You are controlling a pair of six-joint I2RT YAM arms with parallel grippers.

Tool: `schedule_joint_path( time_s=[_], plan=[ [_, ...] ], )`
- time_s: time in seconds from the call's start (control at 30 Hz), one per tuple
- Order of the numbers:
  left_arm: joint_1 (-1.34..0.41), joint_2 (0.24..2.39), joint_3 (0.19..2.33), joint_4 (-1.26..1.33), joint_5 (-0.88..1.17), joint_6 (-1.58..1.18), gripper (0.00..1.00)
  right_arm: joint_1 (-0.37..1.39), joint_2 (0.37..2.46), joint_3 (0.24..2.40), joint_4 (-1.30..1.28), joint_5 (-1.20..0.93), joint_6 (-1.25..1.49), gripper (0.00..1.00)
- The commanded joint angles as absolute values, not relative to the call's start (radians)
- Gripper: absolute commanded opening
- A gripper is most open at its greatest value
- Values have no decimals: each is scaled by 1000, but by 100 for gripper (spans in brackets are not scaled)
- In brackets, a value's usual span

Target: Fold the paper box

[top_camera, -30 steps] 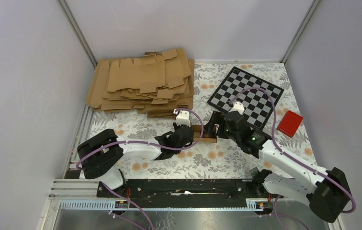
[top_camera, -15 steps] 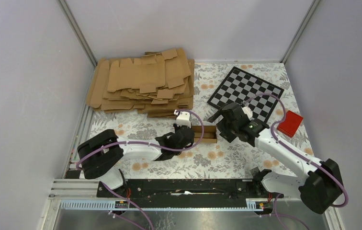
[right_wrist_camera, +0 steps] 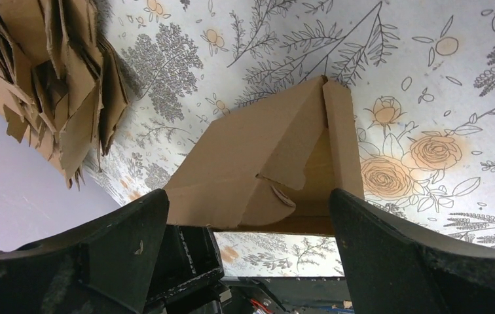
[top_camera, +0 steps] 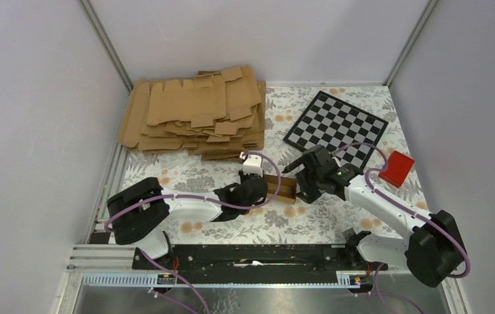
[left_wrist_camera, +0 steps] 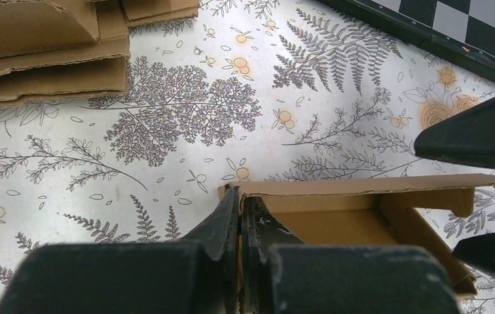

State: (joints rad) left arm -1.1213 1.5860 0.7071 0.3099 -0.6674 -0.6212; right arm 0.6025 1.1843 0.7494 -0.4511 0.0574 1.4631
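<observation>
The paper box (top_camera: pixel 281 188) is a small brown cardboard piece, partly folded into an open tray, on the floral table between the two arms. My left gripper (top_camera: pixel 262 190) is shut on the box's left end wall; in the left wrist view the fingers (left_wrist_camera: pixel 240 216) pinch the cardboard wall of the box (left_wrist_camera: pixel 363 216). My right gripper (top_camera: pixel 300 186) is open at the box's right end. In the right wrist view its wide fingers (right_wrist_camera: pixel 133 235) straddle the box (right_wrist_camera: pixel 264 163), whose flaps stand up.
A big pile of flat brown cardboard blanks (top_camera: pixel 196 111) lies at the back left. A checkerboard (top_camera: pixel 336 124) lies at the back right, with a small red block (top_camera: pixel 397 168) beside it. Grey walls enclose the table.
My right gripper has turned almost in place at the box's right end. The box has tilted slightly. The left gripper keeps its hold.
</observation>
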Motion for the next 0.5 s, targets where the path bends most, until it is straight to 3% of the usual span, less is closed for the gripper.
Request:
schedule_joint_path(
  time_s=[0.0,0.23,0.47],
  plan=[
    [-1135,1598,717,311,-701,-623,0,597,1152,743,-469,43,1518,100],
    [-1146,1600,718,311,-720,-622,0,583,1093,783,-567,85,1477,100],
    [-1153,1604,724,303,-732,-623,0,583,1011,688,-516,52,1590,100]
  ],
)
